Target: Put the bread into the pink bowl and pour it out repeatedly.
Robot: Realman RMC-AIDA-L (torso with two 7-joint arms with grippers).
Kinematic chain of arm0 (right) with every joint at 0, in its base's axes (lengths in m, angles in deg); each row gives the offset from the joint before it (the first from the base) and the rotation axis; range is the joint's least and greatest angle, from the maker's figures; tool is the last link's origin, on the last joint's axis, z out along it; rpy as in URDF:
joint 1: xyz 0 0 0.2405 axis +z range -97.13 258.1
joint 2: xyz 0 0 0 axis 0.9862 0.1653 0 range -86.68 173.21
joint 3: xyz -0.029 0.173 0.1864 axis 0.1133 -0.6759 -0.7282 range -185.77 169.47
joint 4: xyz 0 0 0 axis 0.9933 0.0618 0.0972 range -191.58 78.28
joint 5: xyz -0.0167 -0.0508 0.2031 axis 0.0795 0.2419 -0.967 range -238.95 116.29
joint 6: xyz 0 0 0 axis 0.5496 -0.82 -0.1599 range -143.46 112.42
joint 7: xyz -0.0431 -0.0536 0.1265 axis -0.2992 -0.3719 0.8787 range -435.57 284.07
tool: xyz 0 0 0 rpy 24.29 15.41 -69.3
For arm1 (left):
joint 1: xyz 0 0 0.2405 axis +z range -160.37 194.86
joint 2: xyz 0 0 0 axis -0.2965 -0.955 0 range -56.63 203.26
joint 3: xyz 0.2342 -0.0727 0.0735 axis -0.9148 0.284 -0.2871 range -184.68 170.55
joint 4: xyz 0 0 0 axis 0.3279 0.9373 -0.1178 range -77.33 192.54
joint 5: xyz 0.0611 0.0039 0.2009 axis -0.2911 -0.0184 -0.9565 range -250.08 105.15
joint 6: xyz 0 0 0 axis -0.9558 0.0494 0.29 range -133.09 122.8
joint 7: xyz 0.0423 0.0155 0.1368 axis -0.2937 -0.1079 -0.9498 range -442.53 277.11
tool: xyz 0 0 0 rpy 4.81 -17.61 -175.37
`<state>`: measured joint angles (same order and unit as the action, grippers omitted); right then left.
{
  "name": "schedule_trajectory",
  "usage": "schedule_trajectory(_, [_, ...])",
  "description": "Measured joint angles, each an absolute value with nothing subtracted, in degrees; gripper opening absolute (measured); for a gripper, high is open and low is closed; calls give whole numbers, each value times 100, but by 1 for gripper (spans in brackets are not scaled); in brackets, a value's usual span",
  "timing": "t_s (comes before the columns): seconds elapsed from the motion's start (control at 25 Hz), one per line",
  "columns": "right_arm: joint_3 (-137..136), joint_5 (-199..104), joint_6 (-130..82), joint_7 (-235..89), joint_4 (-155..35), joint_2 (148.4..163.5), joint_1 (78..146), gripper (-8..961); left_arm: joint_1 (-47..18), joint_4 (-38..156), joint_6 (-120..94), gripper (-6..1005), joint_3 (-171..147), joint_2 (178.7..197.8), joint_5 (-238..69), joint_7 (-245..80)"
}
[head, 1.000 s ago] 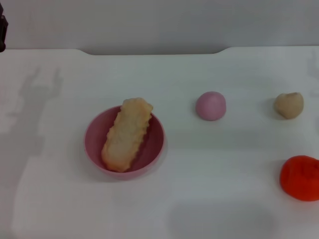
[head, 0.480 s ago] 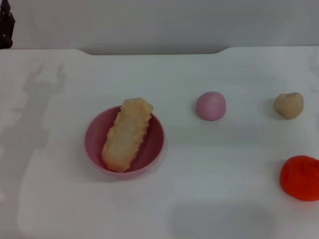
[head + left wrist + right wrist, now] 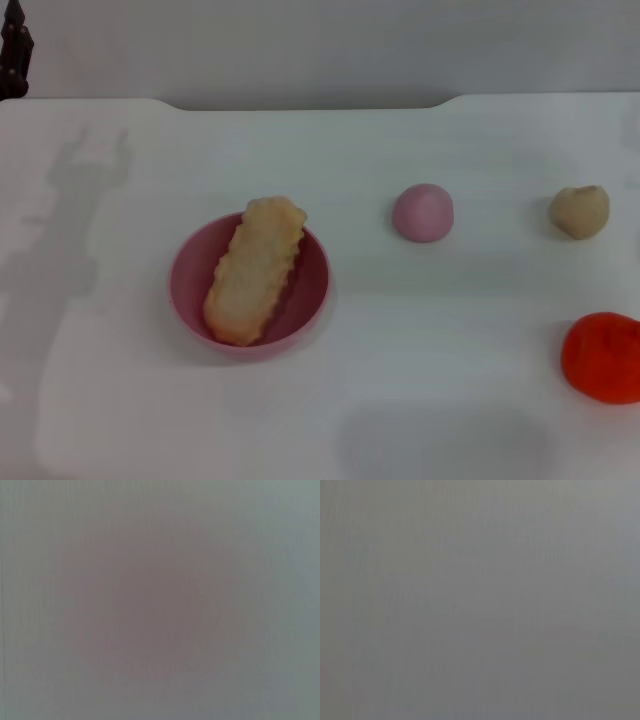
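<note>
bread (image 3: 255,270) lies pale side up in the pink bowl (image 3: 312,290), far end propped on the rim — too long to sit flat. left gripper (image 3: 14,50) at far table corner; right arm unseen.

Open table (image 3: 130,400) around the pink bowl (image 3: 190,290); nearest obstacle, the small pink ball (image 3: 423,212), well apart.

White table (image 3: 330,140), perhaps grey wall (image 3: 330,45)
</note>
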<state>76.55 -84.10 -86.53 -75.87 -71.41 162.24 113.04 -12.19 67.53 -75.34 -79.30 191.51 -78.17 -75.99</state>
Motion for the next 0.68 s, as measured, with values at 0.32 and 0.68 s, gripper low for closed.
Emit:
schedule_trajectory(0.32, [7655,-8410,-8654,-7583,-7151,16227,11329,483,-1170,6774,-7566,534,-7930,19151,-7817,-7539])
schedule_trajectory(0.68, [7658,-8410,-8658,-7584,-7155,16232,11331,483,-1167,6772,-7572,534,-7953,19150,-7812,-7535])
